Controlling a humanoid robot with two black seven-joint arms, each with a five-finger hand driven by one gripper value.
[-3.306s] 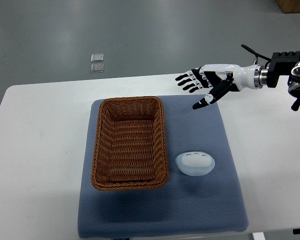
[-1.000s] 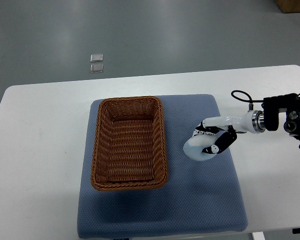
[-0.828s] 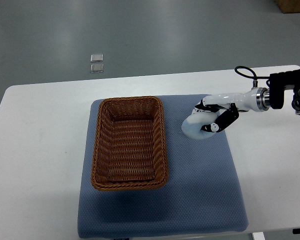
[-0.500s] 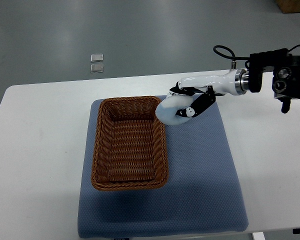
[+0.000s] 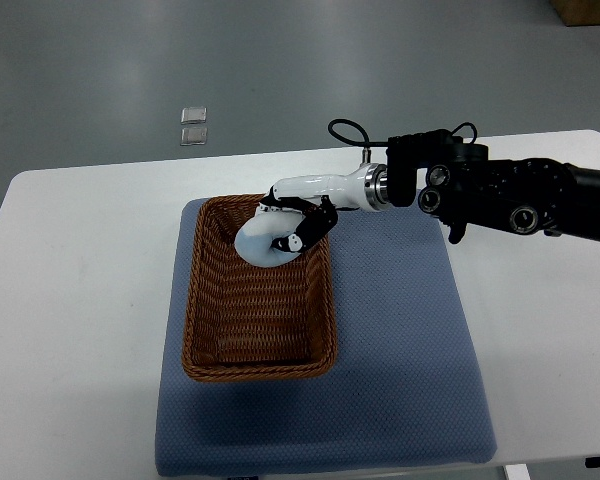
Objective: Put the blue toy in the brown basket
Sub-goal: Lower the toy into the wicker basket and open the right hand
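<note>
Reaching in from the right, the right hand [image 5: 285,228] curls its fingers [image 5: 310,232] around the blue toy [image 5: 263,244], holding it over the far end of the brown basket [image 5: 259,290], which sits on a blue mat [image 5: 400,340] on the white table [image 5: 80,300].

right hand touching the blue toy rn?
Touching. Top view: the right hand has its fingers wrapped around the blue toy, above the brown basket.
</note>
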